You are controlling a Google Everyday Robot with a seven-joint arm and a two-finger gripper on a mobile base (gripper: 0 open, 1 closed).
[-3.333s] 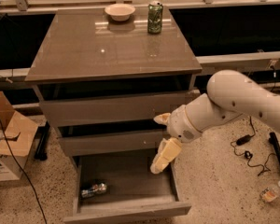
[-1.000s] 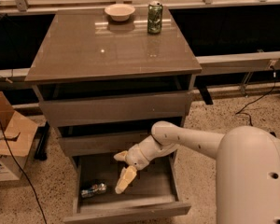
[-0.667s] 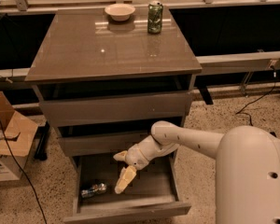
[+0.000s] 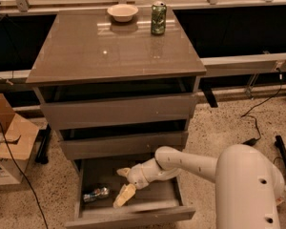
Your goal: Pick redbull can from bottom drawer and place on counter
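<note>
The bottom drawer (image 4: 133, 214) is pulled open. The redbull can (image 4: 96, 194) lies on its side on the drawer floor at the left. My gripper (image 4: 124, 184) reaches into the drawer from the right, just right of the can and apart from it. Its two cream fingers are spread: one points up-left, the other (image 4: 124, 195) points down toward the drawer front. It holds nothing. The glossy counter (image 4: 114, 49) tops the cabinet above.
A green can (image 4: 158, 18) and a pale bowl (image 4: 122, 12) stand at the counter's back edge. Two shallower drawers sit above, slightly open. A cardboard box (image 4: 7, 142) stands on the floor at left. Cables lie on the floor at right.
The arm came down from beside the cabinet into the bottom drawer and moved left toward the can. In the last second it has still been moving.
</note>
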